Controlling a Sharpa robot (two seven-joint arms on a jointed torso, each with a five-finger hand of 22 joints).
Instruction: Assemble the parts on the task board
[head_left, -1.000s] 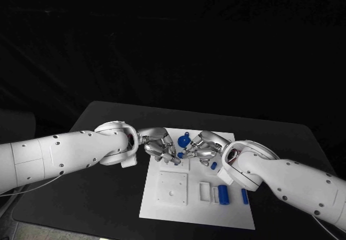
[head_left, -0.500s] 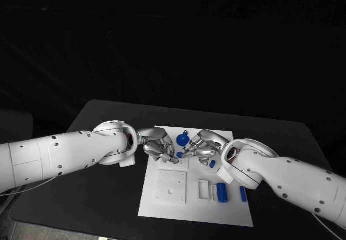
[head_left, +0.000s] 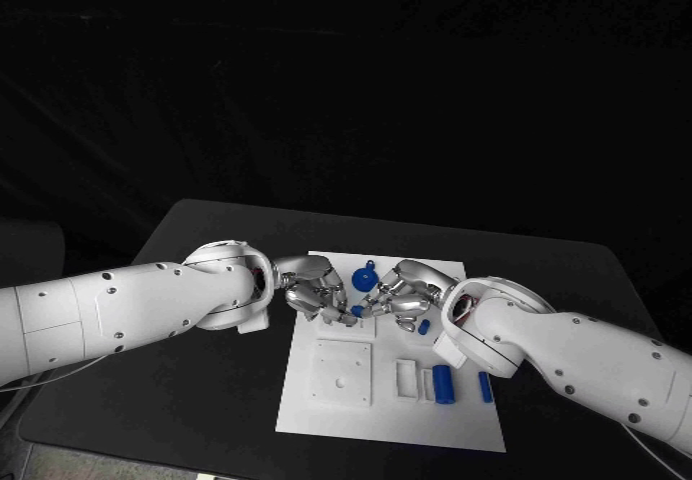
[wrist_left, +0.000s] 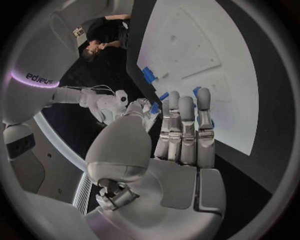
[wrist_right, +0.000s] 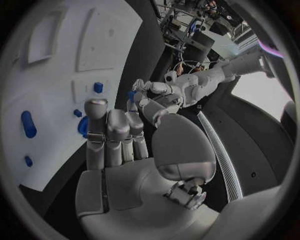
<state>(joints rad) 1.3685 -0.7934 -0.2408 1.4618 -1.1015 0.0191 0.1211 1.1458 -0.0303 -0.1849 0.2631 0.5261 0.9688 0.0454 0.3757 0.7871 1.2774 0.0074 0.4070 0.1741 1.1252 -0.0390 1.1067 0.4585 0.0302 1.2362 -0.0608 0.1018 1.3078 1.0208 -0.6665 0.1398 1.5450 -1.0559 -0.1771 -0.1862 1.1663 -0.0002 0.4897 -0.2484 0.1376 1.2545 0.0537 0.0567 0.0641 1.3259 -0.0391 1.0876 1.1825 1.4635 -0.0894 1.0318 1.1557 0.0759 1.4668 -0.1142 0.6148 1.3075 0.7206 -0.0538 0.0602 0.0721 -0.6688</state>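
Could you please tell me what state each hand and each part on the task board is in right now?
left hand: fingers curled beside a small blue part, hold unclear.
right hand: fingers curled, hold unclear.
small blue part: between the two hands.
rounded blue part: on the board, free.
blue cylinder: lying flat, untouched.
task board: flat on the table.

right robot hand (wrist_right: 119, 145) fingers extended over task board (wrist_right: 56, 100) | blue parts (wrist_right: 28, 124) scattered on it

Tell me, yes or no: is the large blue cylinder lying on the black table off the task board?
No. In the head view the large blue cylinder lies on the white task board, near the right hand's arm.
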